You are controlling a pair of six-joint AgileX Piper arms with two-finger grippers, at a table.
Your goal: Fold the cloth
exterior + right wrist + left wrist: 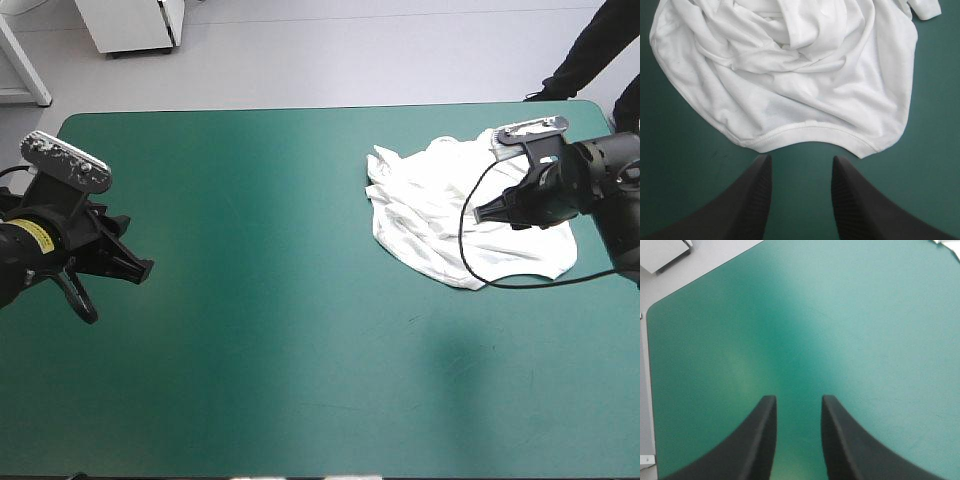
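Observation:
The white T-shirt lies in a crumpled heap on the far right part of the table. My right gripper hangs above it, pointing left. In the right wrist view the T-shirt fills the space ahead, its curved hem just beyond the fingertips. The right gripper is open, with only teal-green cover between the fingers. My left gripper hovers near the table's left edge, far from the T-shirt. In the left wrist view the left gripper is open over bare cover.
The teal-green cover stretches between the two grippers. The table's far edge runs a little behind the T-shirt, and the right edge lies close beside it. A rounded table corner shows ahead of the left gripper.

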